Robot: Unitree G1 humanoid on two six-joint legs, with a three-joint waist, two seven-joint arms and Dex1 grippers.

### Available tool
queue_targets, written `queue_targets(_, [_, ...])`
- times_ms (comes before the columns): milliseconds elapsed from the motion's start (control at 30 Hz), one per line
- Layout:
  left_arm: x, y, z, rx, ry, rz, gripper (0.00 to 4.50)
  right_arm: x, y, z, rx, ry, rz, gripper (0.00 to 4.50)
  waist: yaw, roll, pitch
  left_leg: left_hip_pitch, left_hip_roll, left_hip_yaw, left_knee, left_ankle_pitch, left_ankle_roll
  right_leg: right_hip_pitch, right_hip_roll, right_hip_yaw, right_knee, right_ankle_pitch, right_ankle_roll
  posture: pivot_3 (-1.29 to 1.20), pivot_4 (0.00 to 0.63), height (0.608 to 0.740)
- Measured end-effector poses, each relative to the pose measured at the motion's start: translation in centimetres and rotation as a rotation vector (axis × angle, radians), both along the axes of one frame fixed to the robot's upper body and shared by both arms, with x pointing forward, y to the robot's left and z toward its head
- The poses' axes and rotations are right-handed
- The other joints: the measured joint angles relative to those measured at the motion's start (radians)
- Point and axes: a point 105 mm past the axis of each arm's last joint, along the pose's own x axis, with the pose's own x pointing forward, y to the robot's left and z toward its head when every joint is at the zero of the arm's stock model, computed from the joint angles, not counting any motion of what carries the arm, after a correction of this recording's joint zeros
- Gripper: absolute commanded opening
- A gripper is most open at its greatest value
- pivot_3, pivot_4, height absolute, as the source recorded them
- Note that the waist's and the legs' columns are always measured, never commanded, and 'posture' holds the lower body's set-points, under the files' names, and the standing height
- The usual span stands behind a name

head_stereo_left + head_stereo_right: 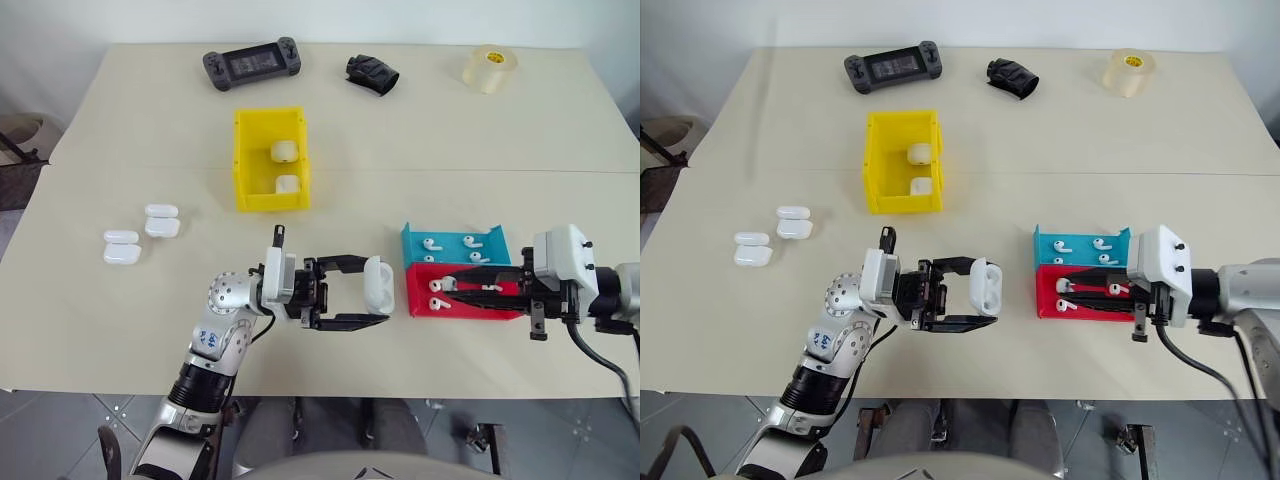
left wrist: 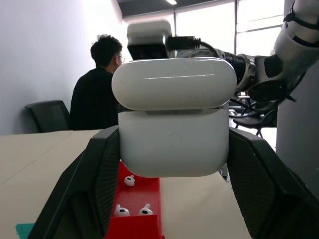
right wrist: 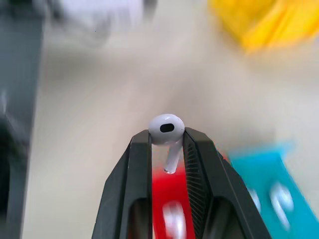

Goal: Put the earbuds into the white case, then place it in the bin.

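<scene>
The white case [image 1: 378, 284] sits low in the frame's centre, clenched between the 2 black fingers of the left gripper [image 1: 372, 291], held above the table [image 1: 120, 130]. The left wrist view shows what the head views do not: the lid is swung wide open, joined to the body at the hinge, and a person in dark clothes sits in the background.

Right of it, the right gripper [image 1: 447, 284] hangs over the red tray [image 1: 462, 305], pointing toward the case. The right wrist view shows its jaws grasping 1 earbud [image 3: 168, 133] by the stem, bulb above the fingertips.

The red tray holds loose earbuds, partly covered by the right fingers. The blue tray [image 1: 455, 244], touching it on the upper side, holds 4 more.

The bin [image 1: 270, 158], upper centre, holds 2 white cases. 2 further cases [image 1: 142, 234] lie at the left. Along the top edge lie a game console [image 1: 251, 66], a black object [image 1: 372, 74] and a tape roll [image 1: 489, 68].
</scene>
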Motion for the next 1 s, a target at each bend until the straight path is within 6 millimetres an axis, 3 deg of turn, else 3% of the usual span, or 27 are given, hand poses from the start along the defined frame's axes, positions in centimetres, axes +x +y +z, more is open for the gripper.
queue_targets(167, [1.2, 0.1, 0.9, -0.039, 0.006, 0.009, 2.78, 0.3, 3.0, 3.1, 0.357, -0.094, -0.041, 0.49, -0.001, 0.0, 0.0, 0.0, 0.0, -0.001, 0.0, 0.0, 0.0, -0.001, 0.0, 0.0, 0.001, 0.0, 0.0, 0.0, 0.15, 0.74])
queue_targets(267, [1.5, 0.2, 1.2, -0.049, 0.008, -0.004, 2.78, 0.2, 4.7, 3.3, 0.48, -0.095, -0.039, 0.49, -0.002, 0.0, 0.0, 0.0, -0.002, -0.001, 0.0, 0.0, 0.0, -0.002, 0.0, 0.001, 0.003, 0.0, 0.0, 0.0, 0.15, 0.74])
queue_targets(367, [1.4, 0.3, 1.0, -0.033, 0.013, -0.022, 2.78, 0.1, 5.1, 3.7, 0.54, -0.119, -0.048, 0.49, -0.002, 0.0, 0.0, 0.0, -0.002, -0.001, 0.0, 0.0, 0.0, -0.002, 0.0, 0.001, 0.003, 0.0, 0.001, 0.0, 0.15, 0.74])
queue_targets(567, [1.3, 0.2, 0.9, -0.019, 0.032, -0.056, 2.78, -0.3, 5.7, 3.5, 0.565, -0.126, -0.052, 0.49, -0.004, 0.0, 0.0, 0.0, -0.006, -0.001, -0.001, 0.0, 0.0, -0.003, 0.0, 0.001, 0.005, 0.0, 0.001, 0.0, 0.15, 0.74])
queue_targets(1000, [2.1, 0.0, 2.8, -0.063, 0.042, -0.066, 2.78, -1.0, 6.8, 2.2, 0.587, -0.16, -0.065, 0.49, -0.005, 0.0, 0.0, 0.0, -0.007, -0.001, -0.001, 0.0, 0.0, -0.003, 0.0, 0.002, 0.006, 0.0, 0.001, 0.0, 0.15, 0.74])
